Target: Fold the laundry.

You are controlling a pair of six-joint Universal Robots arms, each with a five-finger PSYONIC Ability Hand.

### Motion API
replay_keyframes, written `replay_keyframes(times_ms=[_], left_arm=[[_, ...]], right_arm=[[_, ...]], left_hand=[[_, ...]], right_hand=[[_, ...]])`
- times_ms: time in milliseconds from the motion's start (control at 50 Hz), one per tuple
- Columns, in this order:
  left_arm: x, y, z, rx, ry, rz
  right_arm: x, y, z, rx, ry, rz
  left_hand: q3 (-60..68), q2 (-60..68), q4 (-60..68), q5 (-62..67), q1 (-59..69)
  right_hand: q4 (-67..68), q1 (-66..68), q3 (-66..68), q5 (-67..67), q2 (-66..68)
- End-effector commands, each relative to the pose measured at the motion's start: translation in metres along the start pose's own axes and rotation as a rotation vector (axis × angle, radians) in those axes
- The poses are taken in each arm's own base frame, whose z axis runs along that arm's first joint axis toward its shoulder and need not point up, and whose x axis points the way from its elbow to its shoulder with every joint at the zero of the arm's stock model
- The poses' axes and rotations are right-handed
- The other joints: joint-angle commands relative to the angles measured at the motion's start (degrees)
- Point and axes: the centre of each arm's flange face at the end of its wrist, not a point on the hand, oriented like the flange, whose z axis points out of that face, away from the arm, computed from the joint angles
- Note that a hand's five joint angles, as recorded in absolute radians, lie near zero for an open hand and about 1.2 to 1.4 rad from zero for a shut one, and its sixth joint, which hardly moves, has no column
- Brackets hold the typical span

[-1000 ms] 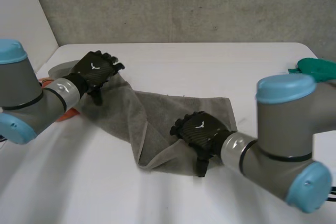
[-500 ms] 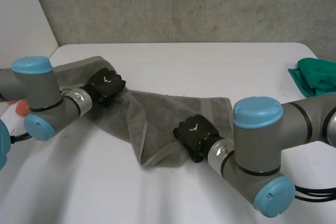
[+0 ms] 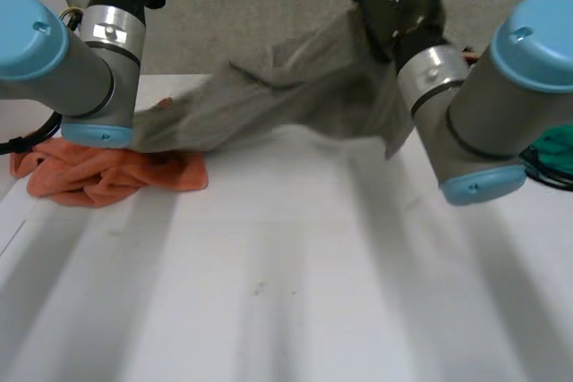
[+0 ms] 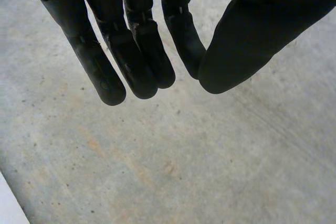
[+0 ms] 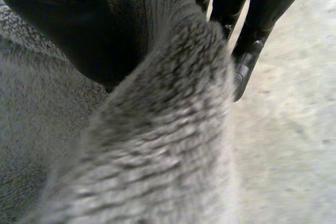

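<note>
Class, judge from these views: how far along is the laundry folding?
Nothing looks folded yet. In hand: the right hand pinches the grey towel and holds one end raised over the table; the left hand is nearly closed, holding nothing. Left: folding it, plus the crumpled orange cloth.

Plain grey towel [image 3: 295, 87], orange cloth [image 3: 98, 174], white table [image 3: 295, 292], seemingly green cloth [image 3: 559, 145]
</note>
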Motion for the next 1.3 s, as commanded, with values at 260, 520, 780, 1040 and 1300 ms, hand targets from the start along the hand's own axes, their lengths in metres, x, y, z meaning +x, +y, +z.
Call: replay_keyframes(times_ms=[260, 520, 780, 1040, 1300], left_arm=[[0.055, 0.029, -0.184, -0.48, 0.317, -0.07], [0.07, 0.041, -0.119, -0.335, 0.309, -0.092], [0.141, 0.074, -0.122, -0.23, 0.664, -0.192], [0.194, 0.073, -0.177, -0.31, 0.973, -0.328], [0.153, 0.064, -0.107, -0.292, 0.547, -0.272]], right_arm=[[-0.023, 0.082, -0.116, -0.458, -0.496, -0.026], [0.007, 0.017, -0.123, -0.303, -0.421, -0.098], [0.025, -0.067, -0.145, -0.081, -0.356, -0.079], [0.023, -0.076, -0.155, -0.057, -0.364, -0.079], [0.025, -0.037, -0.127, -0.155, -0.346, -0.082]], left_hand=[[-3.6, -3.9, -4.0, -1.8, -1.5], [-40.5, -40.8, -40.9, -38.7, -38.4], [-44.7, -45.0, -45.1, -42.9, -42.6], [-33.7, -33.9, -34.1, -31.8, -31.6], [11.8, 11.5, 11.3, 13.6, 13.9]], right_hand=[[11.8, 25.5, 12.6, 14.9, 13.0], [11.8, 25.5, 12.6, 14.9, 13.0], [11.8, 25.5, 12.6, 14.9, 13.0], [11.8, 25.5, 12.6, 14.9, 13.0], [11.8, 25.5, 12.6, 14.9, 13.0]])
